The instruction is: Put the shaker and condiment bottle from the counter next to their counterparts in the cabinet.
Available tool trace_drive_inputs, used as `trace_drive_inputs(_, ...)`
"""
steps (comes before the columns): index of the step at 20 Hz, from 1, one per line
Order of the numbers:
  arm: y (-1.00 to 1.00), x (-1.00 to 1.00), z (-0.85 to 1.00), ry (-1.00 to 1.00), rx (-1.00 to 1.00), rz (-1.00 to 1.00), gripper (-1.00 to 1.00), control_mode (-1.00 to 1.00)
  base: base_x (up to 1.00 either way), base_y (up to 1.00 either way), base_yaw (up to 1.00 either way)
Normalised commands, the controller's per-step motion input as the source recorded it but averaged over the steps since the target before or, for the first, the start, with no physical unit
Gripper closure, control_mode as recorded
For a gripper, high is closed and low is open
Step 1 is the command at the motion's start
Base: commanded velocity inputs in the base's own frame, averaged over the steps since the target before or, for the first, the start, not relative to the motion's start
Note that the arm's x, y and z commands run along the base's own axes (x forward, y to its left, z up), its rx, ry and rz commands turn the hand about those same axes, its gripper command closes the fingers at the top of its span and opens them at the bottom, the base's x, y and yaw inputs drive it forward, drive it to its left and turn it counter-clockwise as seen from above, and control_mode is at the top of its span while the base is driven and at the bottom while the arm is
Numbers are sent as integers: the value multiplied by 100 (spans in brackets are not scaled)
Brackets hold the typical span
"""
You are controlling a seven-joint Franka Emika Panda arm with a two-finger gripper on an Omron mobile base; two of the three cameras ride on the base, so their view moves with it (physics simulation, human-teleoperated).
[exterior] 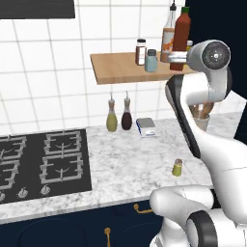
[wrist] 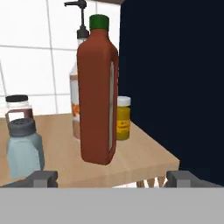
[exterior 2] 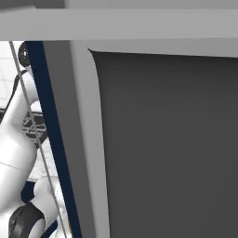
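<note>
A red-orange condiment bottle (wrist: 99, 94) with a green cap stands upright on the wooden shelf (wrist: 135, 159), free of the gripper (wrist: 112, 178), whose fingers (wrist: 41, 178) are spread wide on either side below it. At its 10 o'clock, just behind, stands a clear pump bottle (wrist: 78, 83); a pale blue shaker (wrist: 24, 146) sits at 8 o'clock. The small jar (wrist: 123, 117) at 3 o'clock may hold mustard. The yellow-green shaker (exterior: 177, 167) rests on the marble counter (exterior: 130, 161).
</note>
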Motion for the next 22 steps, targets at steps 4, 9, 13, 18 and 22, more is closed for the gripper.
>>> trace_drive_inputs(4,52,-43,-41,6,-3,2,-100,-100,0,0,0)
trace_drive_inputs(9,27,-66,-40,2,1,-8,-100,-100,0,0,0)
trace_drive_inputs(13,8,-67,-52,0,0,-20,-100,-100,0,0,0)
trace_drive_inputs(18,1,-51,-56,4,0,-3,-100,-100,0,0,0)
trace_drive_inputs(22,0,-33,-52,0,1,0,-100,-100,0,0,0)
